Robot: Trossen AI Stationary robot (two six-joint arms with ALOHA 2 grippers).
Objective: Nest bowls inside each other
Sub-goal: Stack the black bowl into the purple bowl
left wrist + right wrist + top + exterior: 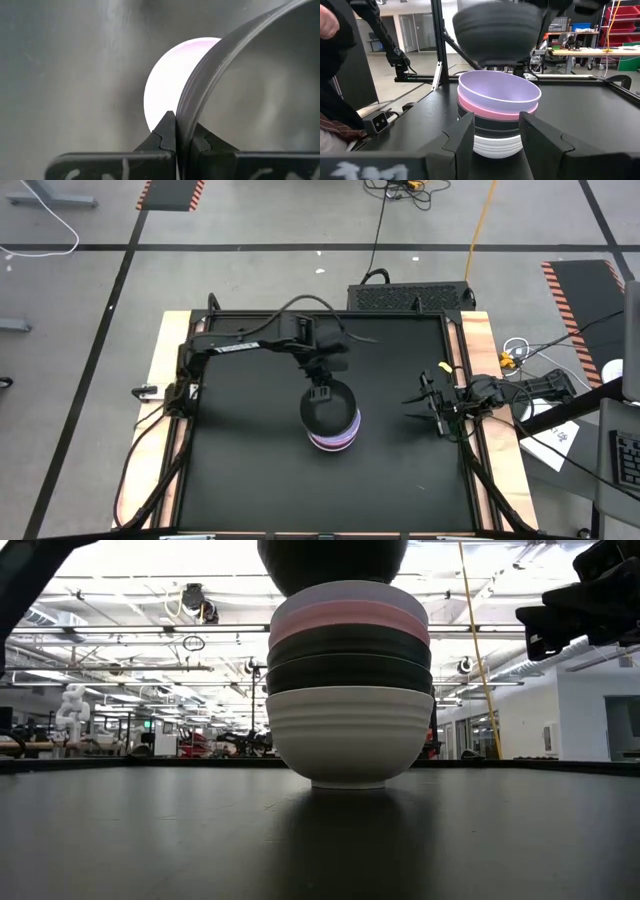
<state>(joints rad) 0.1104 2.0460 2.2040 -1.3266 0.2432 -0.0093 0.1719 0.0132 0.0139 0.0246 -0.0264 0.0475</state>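
Above the upright stack (pixel 348 690), black bowl (pixel 496 31) mouth-up, rim pinched by left tool (pixel 180 142), right tool (pixel 496 132) open, empty

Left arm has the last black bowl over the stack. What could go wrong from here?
The left gripper pinches the black bowl by its rim only, so it may tilt or slip. The bowl hangs roughly centred above the lavender bowl; released here it could land crooked. The stack is five high, so a knock might topple it.
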